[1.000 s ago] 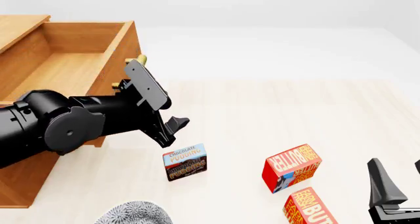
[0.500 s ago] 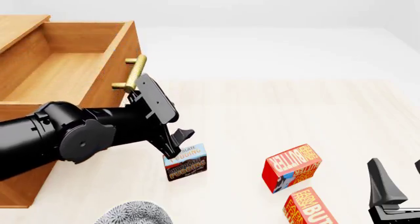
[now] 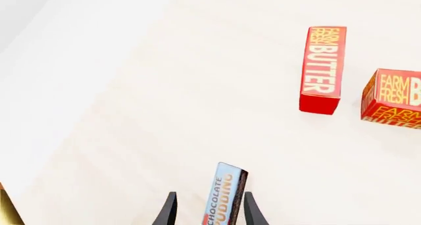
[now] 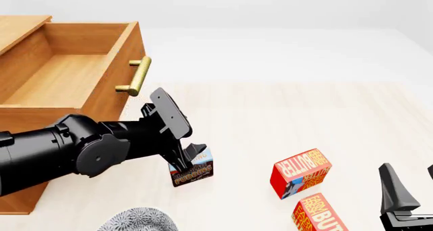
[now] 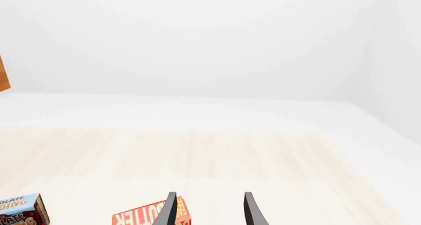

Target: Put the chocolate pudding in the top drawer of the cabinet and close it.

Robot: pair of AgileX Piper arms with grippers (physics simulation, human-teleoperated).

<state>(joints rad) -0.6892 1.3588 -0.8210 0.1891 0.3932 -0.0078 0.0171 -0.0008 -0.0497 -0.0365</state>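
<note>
Left claw straddles "CHOCOLATE PUDDING" box.

Matt wood top drawer, polished brass handle

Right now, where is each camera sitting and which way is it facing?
Front view: fixed above and behind the arms, facing forward and down at the open top drawer; shows the left gripper.
Left wrist view: behind its fingers, which straddle the chocolate pudding.
Right wrist view: behind the right gripper, facing across the table.
All three show the pudding.
</note>
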